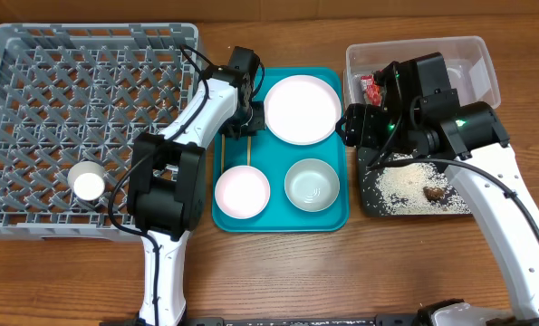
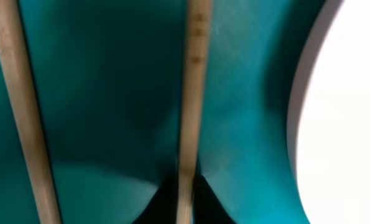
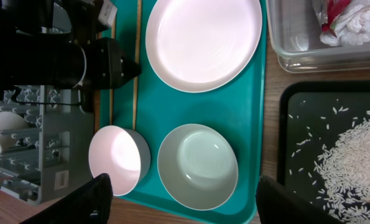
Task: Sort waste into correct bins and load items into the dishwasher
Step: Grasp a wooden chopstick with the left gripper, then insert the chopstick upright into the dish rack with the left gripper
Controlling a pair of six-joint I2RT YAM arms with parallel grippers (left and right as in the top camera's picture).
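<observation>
My left gripper (image 1: 244, 127) is down on the teal tray (image 1: 278, 154), shut on one chopstick (image 2: 194, 93). The second chopstick (image 2: 20, 112) lies parallel to its left. The large pink plate (image 1: 303, 109), pink dish (image 1: 242, 192) and grey-green bowl (image 1: 312, 185) sit on the tray. The white cup (image 1: 90, 182) stands in the grey rack (image 1: 33, 81). My right gripper (image 3: 185, 208) hovers open and empty above the black tray's edge. The clear tub (image 1: 432, 50) holds the red wrapper (image 1: 371, 88) and white paper (image 3: 359, 28). The black tray (image 1: 369, 204) holds rice (image 1: 405, 186) and a brown lump (image 1: 435, 192).
The rack's wall stands right beside the tray's left edge, close to the chopsticks. The plate's rim (image 2: 346, 112) lies just right of the held chopstick. The tub and the black tray sit against the teal tray's right side.
</observation>
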